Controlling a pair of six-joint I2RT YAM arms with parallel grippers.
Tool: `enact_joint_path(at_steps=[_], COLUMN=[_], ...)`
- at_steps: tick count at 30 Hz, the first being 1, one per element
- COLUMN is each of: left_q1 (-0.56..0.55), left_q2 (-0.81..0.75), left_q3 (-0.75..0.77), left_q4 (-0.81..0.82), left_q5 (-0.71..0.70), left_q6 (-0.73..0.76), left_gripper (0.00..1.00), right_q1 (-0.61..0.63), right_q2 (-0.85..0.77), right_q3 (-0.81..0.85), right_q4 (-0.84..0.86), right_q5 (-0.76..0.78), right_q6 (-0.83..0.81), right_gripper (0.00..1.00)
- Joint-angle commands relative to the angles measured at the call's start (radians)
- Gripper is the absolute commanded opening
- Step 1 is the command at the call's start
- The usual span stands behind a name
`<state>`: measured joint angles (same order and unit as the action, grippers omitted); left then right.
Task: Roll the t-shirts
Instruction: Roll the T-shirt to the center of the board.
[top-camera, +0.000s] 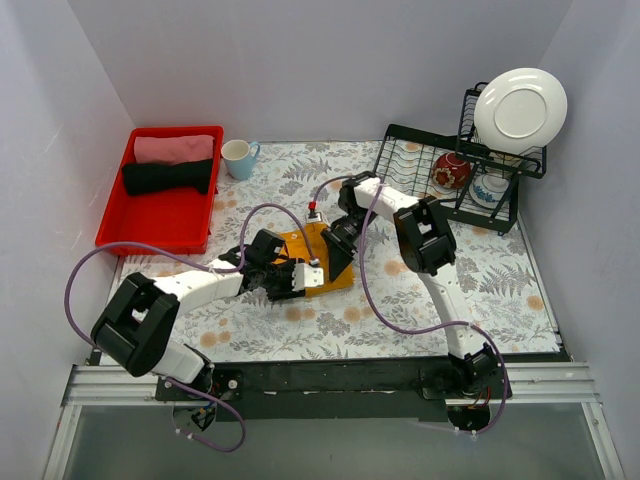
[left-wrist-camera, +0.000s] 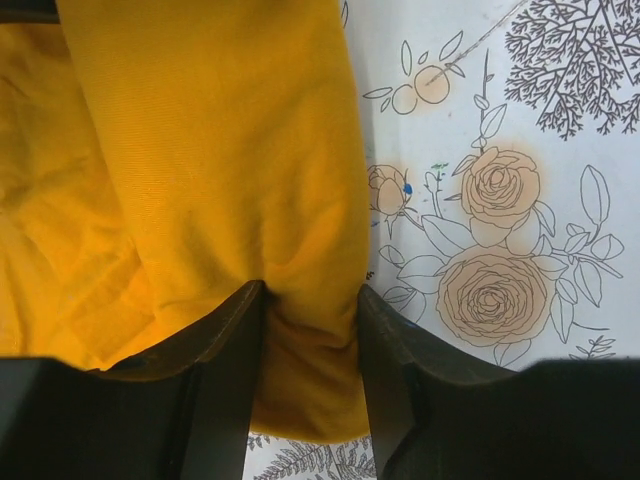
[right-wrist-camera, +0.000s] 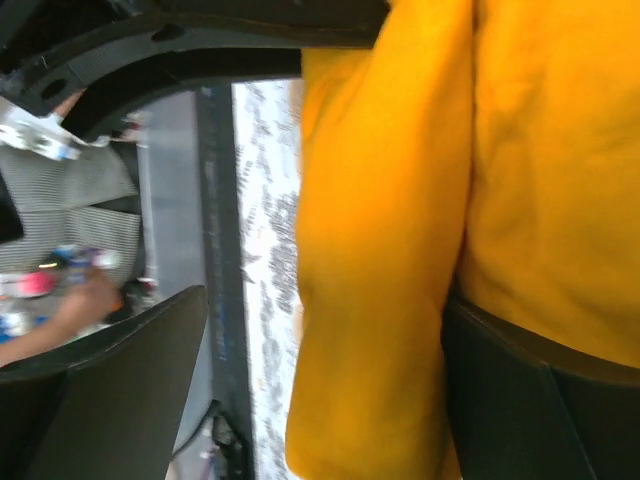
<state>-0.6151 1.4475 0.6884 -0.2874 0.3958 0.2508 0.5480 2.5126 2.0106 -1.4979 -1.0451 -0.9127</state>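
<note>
The t-shirt (top-camera: 300, 243) lies near the middle of the table (top-camera: 500, 280), folded into a small, flat rectangle. In the left wrist view one edge is turned over into a rounded fold, so the rolling looks partly done. The t-shirt is not yet a tight roll and has not been set aside.

The left gripper (left-wrist-camera: 310, 330) is closing on that fold. The right gripper (right-wrist-camera: 325, 340) has its jaws apart around the other end, with cloth against one finger only.

A pink roll (top-camera: 173, 149) and a black roll (top-camera: 168, 177) lie in the red tray (top-camera: 120, 235) at the far left corner.
</note>
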Motion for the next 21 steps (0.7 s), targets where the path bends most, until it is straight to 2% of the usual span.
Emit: enact_joint_path(at_steps=[1, 5, 6, 8, 9, 10, 11, 12, 13, 14, 15, 16, 21], left_q1=[-0.003, 0.021, 0.035, 0.095, 0.116, 0.141, 0.187, 0.204, 0.218, 0.233, 0.238, 0.244, 0.267], left_q2=[0.047, 0.096, 0.106, 0.155, 0.178, 0.224, 0.244, 0.267, 0.289, 0.33, 0.343, 0.352, 0.415], left_q3=[-0.049, 0.011, 0.032, 0.127, 0.17, 0.207, 0.282, 0.316, 0.348, 0.382, 0.423, 0.437, 0.505], left_q4=[-0.16, -0.255, -0.28, -0.361, -0.392, -0.451, -0.481, -0.511, -0.573, -0.6, -0.624, -0.656, -0.745], left_q5=[0.078, 0.156, 0.22, 0.296, 0.381, 0.424, 0.475, 0.515, 0.579, 0.6, 0.618, 0.649, 0.683], left_q6=[0.037, 0.036, 0.035, 0.027, 0.021, 0.012, 0.005, -0.001, -0.002, 0.004, 0.01, 0.018, 0.073], left_gripper=[0.36, 0.28, 0.27, 0.26, 0.25, 0.25, 0.25, 0.25, 0.25, 0.25, 0.24, 0.24, 0.24], right_q1=[-0.074, -0.154, -0.16, -0.163, -0.16, -0.157, -0.145, -0.129, -0.079, -0.044, -0.008, 0.06, 0.162], right_q2=[-0.107, -0.273, -0.315, -0.487, -0.555, -0.698, -0.772, -0.844, -0.971, -1.023, -1.061, -1.098, -1.074], right_q3=[-0.052, -0.088, -0.116, -0.267, -0.342, -0.413, -0.49, -0.674, -0.761, -0.859, -0.975, -1.015, -1.059], right_q4=[0.235, 0.211, 0.256, 0.353, 0.417, 0.574, 0.662, 0.753, 0.982, 1.083, 1.163, 1.212, 1.274], right_q5=[0.182, 0.204, 0.218, 0.267, 0.278, 0.289, 0.306, 0.327, 0.365, 0.476, 0.523, 0.551, 0.594], right_q6=[-0.043, -0.037, -0.031, -0.02, -0.012, -0.012, -0.015, -0.012, 0.001, 0.026, 0.028, -0.029, -0.055], right_gripper=[0.99, 0.98, 0.99, 0.99, 0.99, 0.99, 0.98, 0.99, 0.99, 0.98, 0.99, 0.98, 0.99])
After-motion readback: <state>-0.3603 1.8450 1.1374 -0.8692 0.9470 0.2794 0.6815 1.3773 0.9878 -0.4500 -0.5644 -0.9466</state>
